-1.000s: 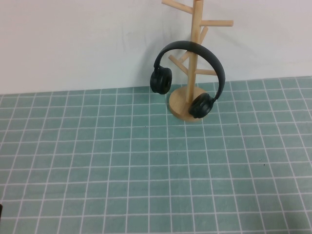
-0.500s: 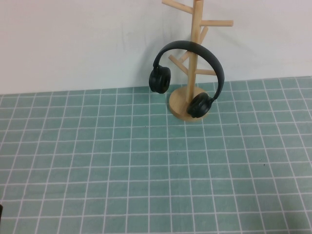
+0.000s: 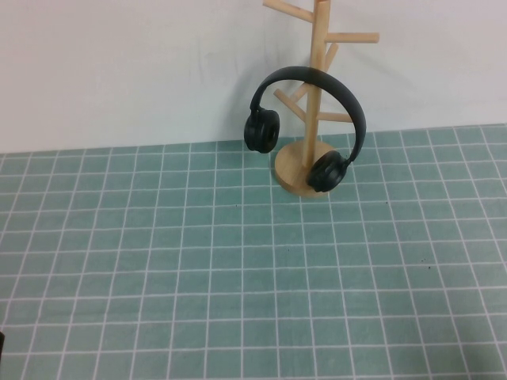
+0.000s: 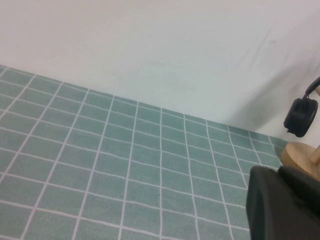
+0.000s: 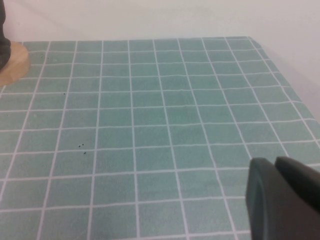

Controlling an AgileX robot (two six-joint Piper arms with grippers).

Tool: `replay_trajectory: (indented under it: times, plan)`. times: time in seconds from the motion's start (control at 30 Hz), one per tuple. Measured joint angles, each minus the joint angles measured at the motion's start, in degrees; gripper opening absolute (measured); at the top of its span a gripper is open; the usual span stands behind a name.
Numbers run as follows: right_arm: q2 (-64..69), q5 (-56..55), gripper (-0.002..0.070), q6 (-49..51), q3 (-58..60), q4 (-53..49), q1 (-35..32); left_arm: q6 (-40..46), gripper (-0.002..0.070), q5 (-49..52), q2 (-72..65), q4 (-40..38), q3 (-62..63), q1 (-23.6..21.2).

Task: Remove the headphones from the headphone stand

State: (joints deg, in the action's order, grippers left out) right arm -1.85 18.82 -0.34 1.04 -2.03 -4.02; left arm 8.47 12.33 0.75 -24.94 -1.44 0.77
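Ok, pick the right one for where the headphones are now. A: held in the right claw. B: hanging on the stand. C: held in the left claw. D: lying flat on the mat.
B: the headphones hang by their band on the stand; the left claw and the shut right claw are both far from them.

Left ear cup point(image 3: 261, 128), slight sway.

Left gripper point(image 4: 282, 202): matte black, blocky, rounded edges, showing at lower right of frame. Right gripper point(image 5: 282, 197): same matte black moulded body, lower right of frame, jaws closed.
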Motion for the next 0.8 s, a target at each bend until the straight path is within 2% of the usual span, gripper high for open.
replay_trajectory:
  times: [0.33,0.53,0.7,0.8]
  plan:
    - [0.00,-1.22,-0.0008,0.34,0.00,0.30,0.00,0.00,-0.0003,0.00,0.00,0.00,0.00,0.00]
    - [0.00,-4.24,-0.0008,0.34,0.00,12.59,0.00,0.00,-0.0004,0.00,0.00,0.00,0.00,0.00]
    - [0.00,-12.11,-0.0008,0.34,0.00,25.68,0.00,0.00,-0.0004,0.76,0.00,0.24,0.00,0.00]
    - [0.00,-15.20,-0.0008,0.34,0.00,32.79,0.00,0.00,-0.0003,2.79,0.00,3.60,0.00,0.00]
